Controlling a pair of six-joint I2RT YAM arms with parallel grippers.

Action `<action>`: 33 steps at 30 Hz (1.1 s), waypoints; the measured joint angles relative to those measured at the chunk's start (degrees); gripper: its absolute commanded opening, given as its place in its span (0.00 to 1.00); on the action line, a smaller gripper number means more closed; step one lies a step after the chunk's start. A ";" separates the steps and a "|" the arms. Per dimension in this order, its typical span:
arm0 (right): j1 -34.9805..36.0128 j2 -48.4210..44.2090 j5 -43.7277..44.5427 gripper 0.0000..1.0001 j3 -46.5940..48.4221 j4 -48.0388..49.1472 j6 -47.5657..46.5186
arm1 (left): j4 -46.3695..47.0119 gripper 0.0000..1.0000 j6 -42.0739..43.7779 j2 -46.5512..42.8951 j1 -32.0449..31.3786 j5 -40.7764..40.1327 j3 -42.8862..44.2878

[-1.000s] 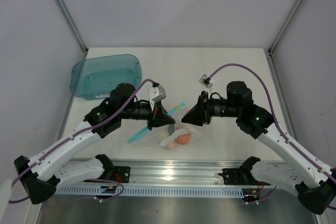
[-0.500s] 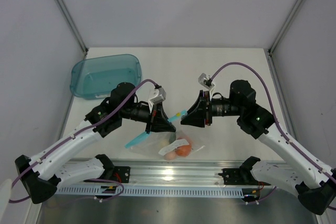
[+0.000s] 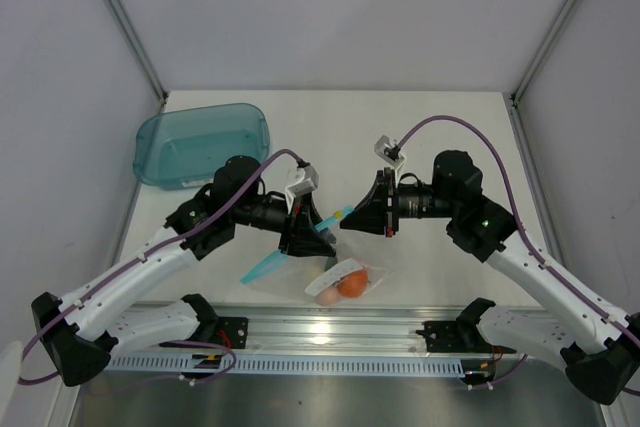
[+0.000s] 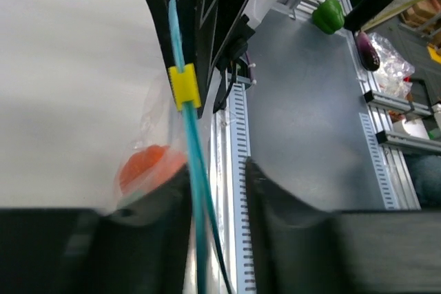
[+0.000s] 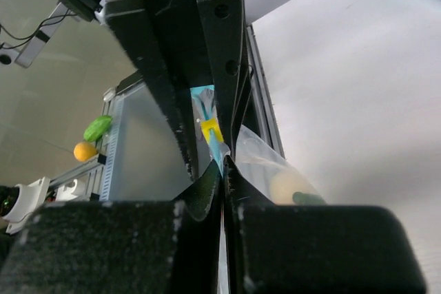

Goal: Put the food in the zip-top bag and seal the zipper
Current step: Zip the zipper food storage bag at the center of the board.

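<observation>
The left wrist view blurs the orange fruit [image 4: 141,164] inside the zip-top bag [image 4: 153,111].

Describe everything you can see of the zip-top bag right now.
The zip-top bag is a clear, floppy pouch, sagging between the arms. Its light-blue zipper carries a yellow slider. The right gripper pinches the strip; it also passes between the parted fingers of the left gripper. Inside lie an orange fruit and a cream egg.
</observation>
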 measured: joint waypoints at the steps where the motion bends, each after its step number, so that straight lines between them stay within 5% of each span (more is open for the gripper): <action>1: 0.13 -0.02 0.72 0.00 -0.02 -0.02 0.07 | 0.20 0.48 -0.39 0.00 0.02 -0.02 0.00; 3: 0.61 -0.35 3.15 0.00 -0.31 -0.02 0.48 | 0.94 0.59 -1.07 0.00 0.17 -0.22 -0.02; 12: 2.29 -3.91 10.03 0.00 -5.40 1.27 3.28 | 12.61 0.57 -6.43 -2.03 1.33 -2.34 -2.95; 21: 4.33 -4.33 11.69 0.00 -7.69 4.02 5.51 | 23.10 0.36 -9.38 -2.01 1.44 -3.08 -6.40; 29: 4.90 -4.35 12.37 0.00 -7.69 4.52 5.99 | 24.17 0.05 -9.79 -1.62 1.49 -3.80 -6.54; 33: 4.94 -4.52 13.64 0.00 -7.91 4.87 7.15 | 24.04 0.01 -9.29 -1.64 1.49 -4.81 -6.58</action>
